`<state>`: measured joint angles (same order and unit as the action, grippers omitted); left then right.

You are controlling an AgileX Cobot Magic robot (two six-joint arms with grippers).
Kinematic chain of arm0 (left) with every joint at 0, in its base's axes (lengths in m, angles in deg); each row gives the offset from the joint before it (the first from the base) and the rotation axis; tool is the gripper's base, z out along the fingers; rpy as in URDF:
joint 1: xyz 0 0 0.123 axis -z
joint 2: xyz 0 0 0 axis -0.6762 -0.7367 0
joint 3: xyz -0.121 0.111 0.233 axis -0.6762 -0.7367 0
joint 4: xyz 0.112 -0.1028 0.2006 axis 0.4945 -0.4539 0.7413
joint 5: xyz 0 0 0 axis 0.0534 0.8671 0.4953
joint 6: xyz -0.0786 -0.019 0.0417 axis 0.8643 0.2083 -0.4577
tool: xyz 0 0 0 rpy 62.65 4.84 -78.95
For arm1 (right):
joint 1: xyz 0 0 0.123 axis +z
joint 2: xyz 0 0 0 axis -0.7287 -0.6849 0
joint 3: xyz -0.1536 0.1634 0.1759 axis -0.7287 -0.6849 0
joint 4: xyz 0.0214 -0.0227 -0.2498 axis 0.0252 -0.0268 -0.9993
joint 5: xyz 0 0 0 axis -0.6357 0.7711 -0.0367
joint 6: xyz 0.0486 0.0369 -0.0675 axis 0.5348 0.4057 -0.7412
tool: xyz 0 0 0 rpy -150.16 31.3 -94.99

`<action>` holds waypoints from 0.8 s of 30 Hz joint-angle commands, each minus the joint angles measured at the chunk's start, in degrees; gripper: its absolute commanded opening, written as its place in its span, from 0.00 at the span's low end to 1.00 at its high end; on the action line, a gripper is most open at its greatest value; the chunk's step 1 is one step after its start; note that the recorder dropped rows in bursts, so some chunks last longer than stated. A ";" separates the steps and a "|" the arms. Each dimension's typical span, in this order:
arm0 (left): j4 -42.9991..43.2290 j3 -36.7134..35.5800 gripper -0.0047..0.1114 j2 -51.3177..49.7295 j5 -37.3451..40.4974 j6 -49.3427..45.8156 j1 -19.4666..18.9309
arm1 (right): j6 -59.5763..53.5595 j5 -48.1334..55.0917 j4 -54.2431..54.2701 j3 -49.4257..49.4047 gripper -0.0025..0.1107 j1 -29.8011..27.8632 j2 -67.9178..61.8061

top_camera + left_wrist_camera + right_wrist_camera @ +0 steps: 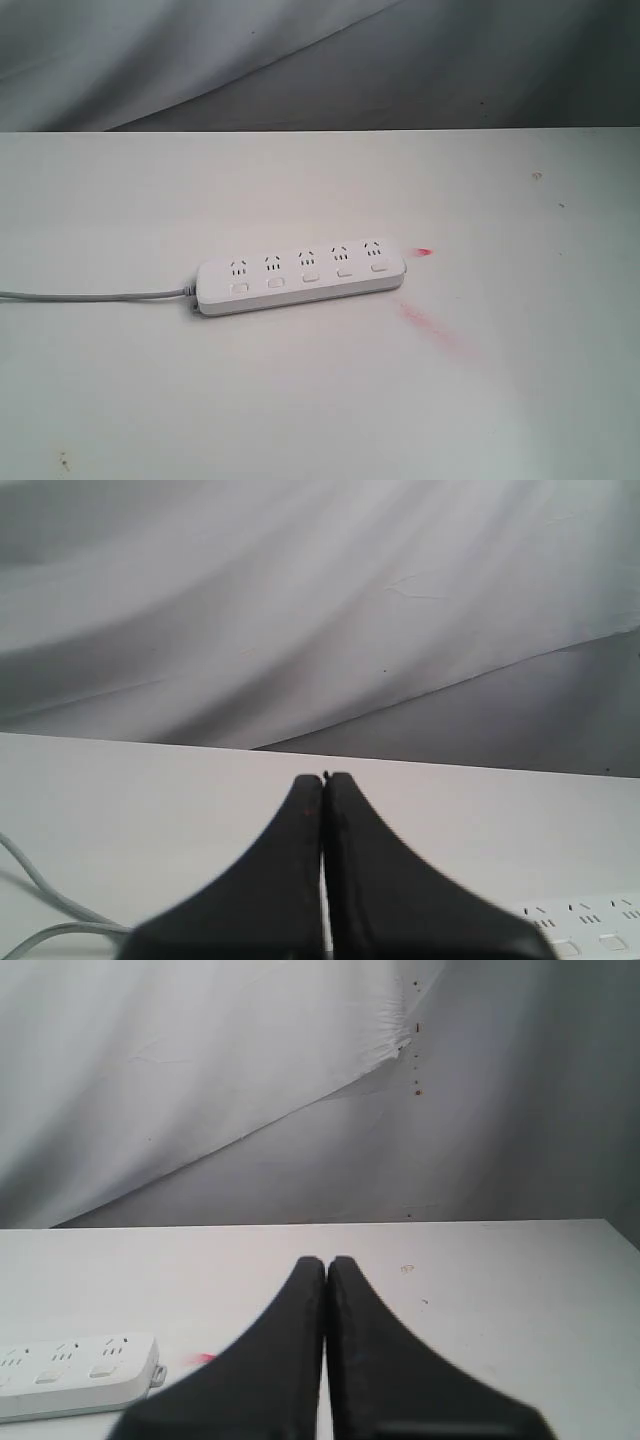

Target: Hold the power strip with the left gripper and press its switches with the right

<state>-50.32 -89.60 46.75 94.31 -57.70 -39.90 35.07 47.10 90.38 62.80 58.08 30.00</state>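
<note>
we saw left gripper (324, 778) clenched on nothing, right gripper (326, 1260) clenched empty too. power strip (300, 275) lay apart from both, untouched.

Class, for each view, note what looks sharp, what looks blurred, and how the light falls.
Exterior view: soft, even light; the power strip sharp, with faint shadow along its near edge. Left wrist view: the left gripper blurred, close to the lens. Right wrist view: the right gripper likewise.

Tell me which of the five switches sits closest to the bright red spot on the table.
The end switch, rightmost in the exterior view, right beside the red spot; the other four lie farther along toward the cord.
</note>
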 commanded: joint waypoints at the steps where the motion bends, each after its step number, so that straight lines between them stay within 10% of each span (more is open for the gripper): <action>1: 0.10 -0.27 0.04 0.29 -0.13 0.14 0.25 | 0.09 -0.55 -0.60 -0.23 0.02 0.16 0.32; 24: -3.07 -0.27 0.04 0.29 -1.57 0.55 0.25 | 2.19 -4.25 4.02 -0.23 0.02 0.16 0.32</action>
<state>-50.95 -89.60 46.75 94.27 -57.70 -39.90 36.16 44.84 91.39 62.80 58.08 30.00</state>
